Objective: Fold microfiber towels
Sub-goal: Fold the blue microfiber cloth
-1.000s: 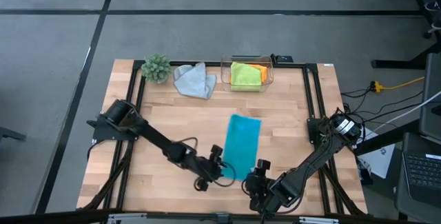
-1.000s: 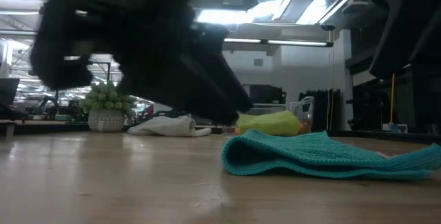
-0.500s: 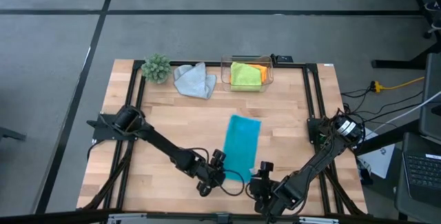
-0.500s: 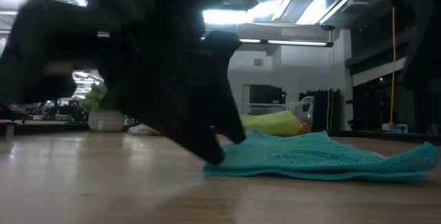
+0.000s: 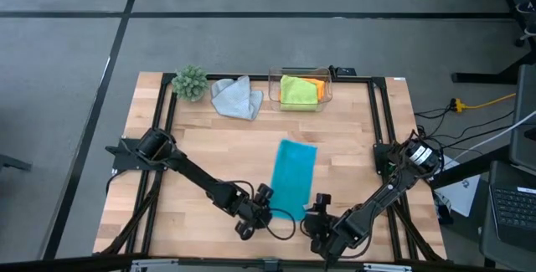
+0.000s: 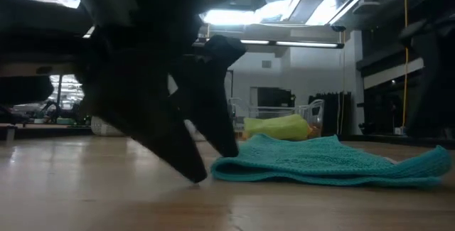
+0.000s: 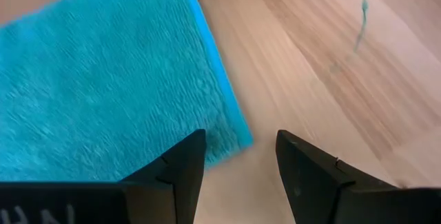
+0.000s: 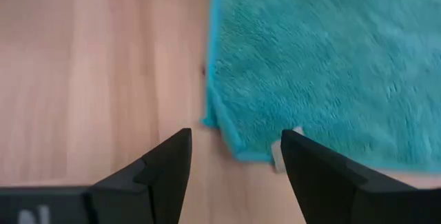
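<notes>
Turquoise towel [image 5: 293, 180] folded into a strip, long axis running away from both end effectors.
Left end effector [image 5: 266, 198] and right end effector [image 5: 318, 202], both released, flank its 2 near corners.

- The turquoise towel [image 5: 293, 174] is lying flat on the counter as a folded long strip, near the front edge.
- The grey towel [image 5: 235, 98] is sitting crumpled at the back.
- The green towel [image 5: 297, 90] and orange towel [image 5: 314, 82] are resting together.
</notes>
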### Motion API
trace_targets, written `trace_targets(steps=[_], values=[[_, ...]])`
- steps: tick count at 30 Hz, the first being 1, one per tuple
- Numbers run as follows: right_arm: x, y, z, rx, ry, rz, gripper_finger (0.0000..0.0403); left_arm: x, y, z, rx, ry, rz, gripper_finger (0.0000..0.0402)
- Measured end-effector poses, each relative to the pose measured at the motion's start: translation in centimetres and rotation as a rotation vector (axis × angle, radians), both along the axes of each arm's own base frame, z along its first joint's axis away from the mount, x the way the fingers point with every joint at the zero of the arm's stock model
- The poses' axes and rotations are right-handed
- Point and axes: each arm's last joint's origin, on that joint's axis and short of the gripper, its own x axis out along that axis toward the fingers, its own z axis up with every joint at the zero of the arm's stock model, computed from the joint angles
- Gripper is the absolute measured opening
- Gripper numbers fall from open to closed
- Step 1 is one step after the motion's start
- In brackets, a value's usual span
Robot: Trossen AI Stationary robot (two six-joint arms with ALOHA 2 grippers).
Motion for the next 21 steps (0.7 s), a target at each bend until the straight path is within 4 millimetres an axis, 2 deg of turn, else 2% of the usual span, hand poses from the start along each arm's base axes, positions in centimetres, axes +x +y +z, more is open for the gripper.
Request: trace_targets(steps=[4, 8, 14, 21], values=[[0.4, 0.4, 0.2, 0.018, -0.016, 0.062, 0.0226, 0.1, 0.2, 0.0, -0.017, 0.011, 0.024, 0.0171], [0.9, 0.0, 0.1, 0.024, -0.024, 0.055, 0.0212, 0.3, 0.6, 0.0, -0.015, 0.003, 0.037, 0.0171], [1.1, -1.2, -1.3, 0.07, -0.021, 0.035, 0.0198, 0.6, 1.0, -0.4, 0.012, -0.011, 0.069, 0.0171], [0.9, -1.4, -2.3, 0.103, -0.058, 0.087, 0.0197, 0.8, 0.9, -0.7, 0.003, -0.007, 0.059, 0.0171]])
